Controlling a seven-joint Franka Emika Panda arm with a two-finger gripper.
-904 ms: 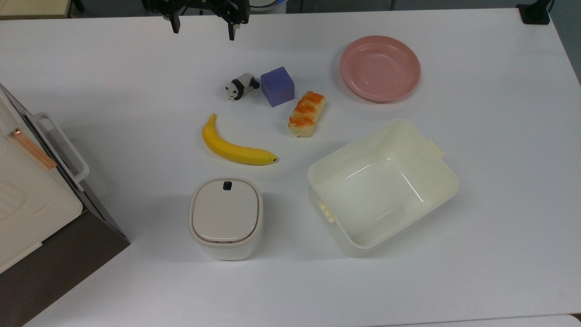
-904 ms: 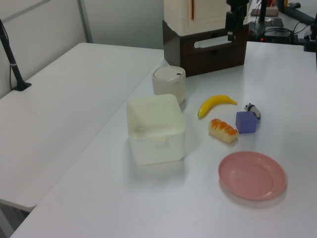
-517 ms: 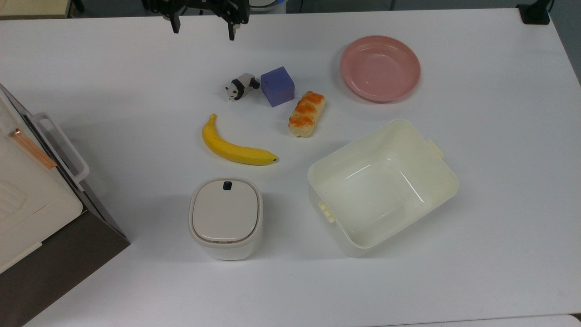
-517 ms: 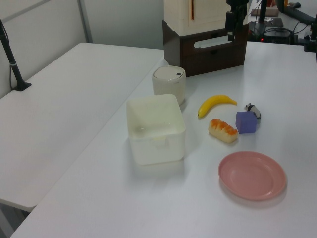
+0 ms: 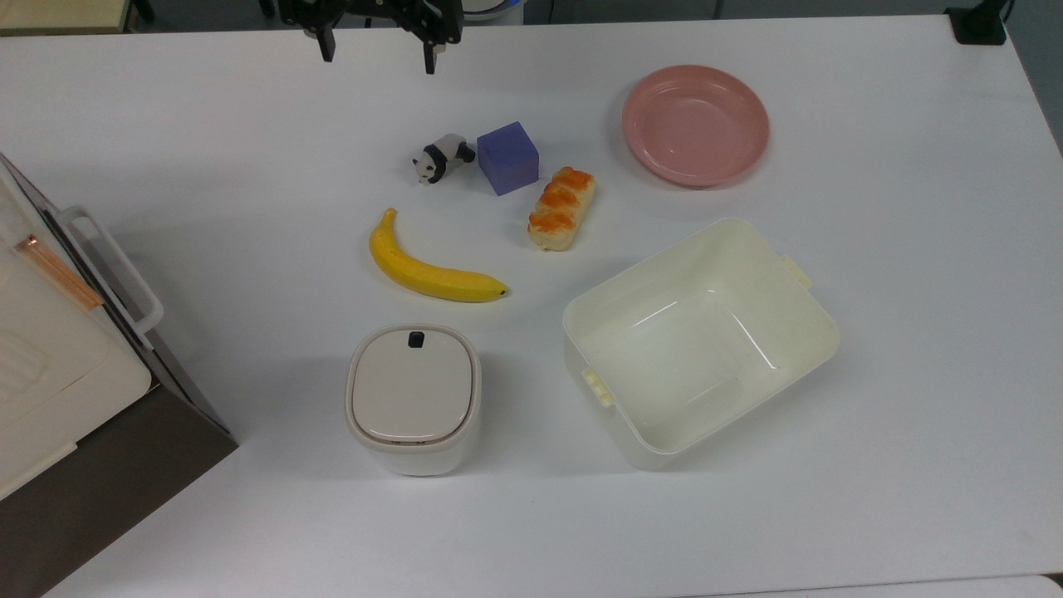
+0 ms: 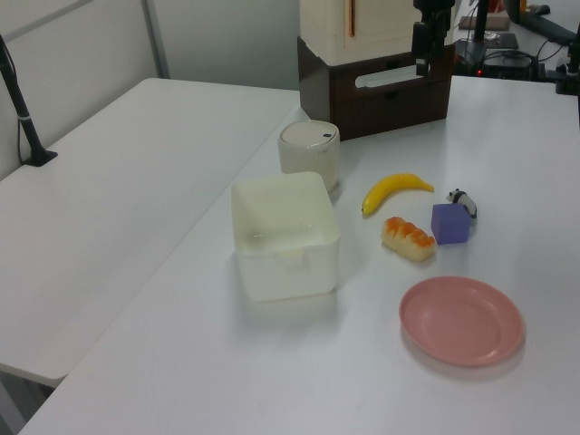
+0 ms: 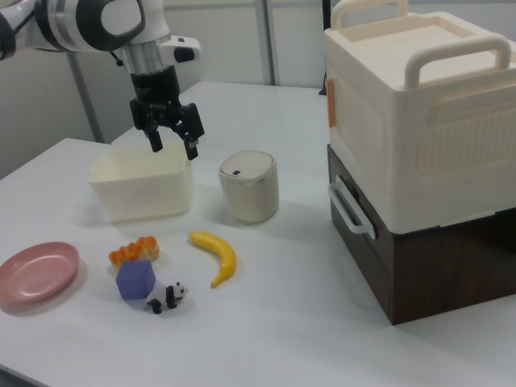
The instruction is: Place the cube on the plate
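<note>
Top view: tool (image 5: 376, 51) high over surface's (image 5: 166, 149) far edge, fingers spread wide, empty, ready for cube (image 5: 507, 157) mid-surface between panda (image 5: 441, 158) and bread (image 5: 562, 208); plate (image 5: 696, 124) bare near far-right corner

My white table (image 5: 830, 515) carries the cube (image 5: 507, 157); around it lie panda (image 5: 441, 158), bread (image 5: 562, 208), banana (image 5: 432, 270), plate (image 5: 696, 124), tub (image 5: 699, 340), lidded bin (image 5: 413, 397), stacked boxes (image 5: 58, 365).
</note>
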